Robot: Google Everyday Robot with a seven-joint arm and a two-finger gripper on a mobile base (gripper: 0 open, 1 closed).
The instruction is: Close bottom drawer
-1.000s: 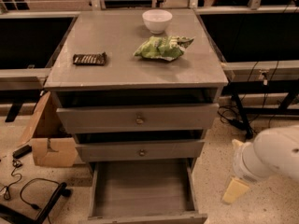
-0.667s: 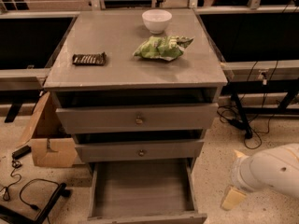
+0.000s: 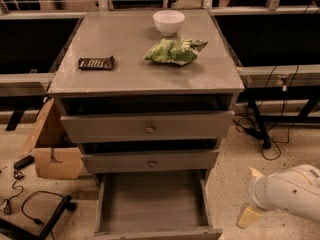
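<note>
The bottom drawer [image 3: 152, 200] is the lowest of three grey drawers and is pulled far out, showing its plain grey inside. Its front runs along the picture's lower edge, and its knob is hidden. My gripper [image 3: 251, 195] is at the end of the white arm [image 3: 292, 191], low at the right. It is just right of the open drawer's right side wall and apart from it. Its two cream fingertips [image 3: 247, 216] stand apart, open and empty.
The top drawer [image 3: 147, 126] and middle drawer [image 3: 150, 160] stick out slightly. On the cabinet top [image 3: 125, 44] are a white bowl [image 3: 168, 21], a green chip bag [image 3: 174, 51] and a dark bar [image 3: 96, 62]. A cardboard box [image 3: 50, 149] and cables lie at the left.
My arm and gripper have moved lower in the picture, staying to the right of the open bottom drawer. The drawers have not moved.
</note>
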